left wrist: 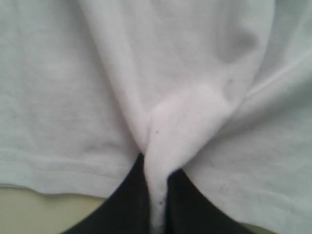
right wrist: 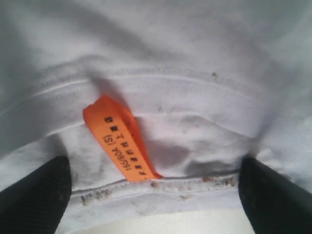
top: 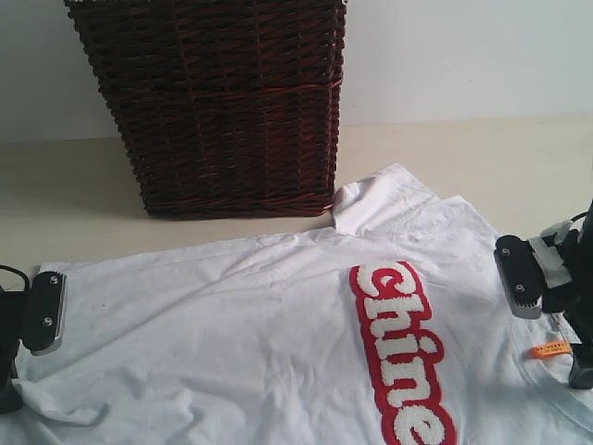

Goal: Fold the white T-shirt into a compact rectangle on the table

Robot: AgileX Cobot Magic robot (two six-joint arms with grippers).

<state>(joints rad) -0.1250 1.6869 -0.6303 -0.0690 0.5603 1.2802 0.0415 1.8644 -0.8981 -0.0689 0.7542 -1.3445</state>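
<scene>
Exterior low across table [top: 74,204], wrists close above white T-shirt [top: 232,343]

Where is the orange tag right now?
The orange tag sits on the collar of the white T-shirt, at the exterior view's right edge, beneath the open right gripper.

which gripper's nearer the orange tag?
Right. The right gripper, open, straddles the orange tag; the left gripper pinches the white T-shirt at its opposite end.
</scene>
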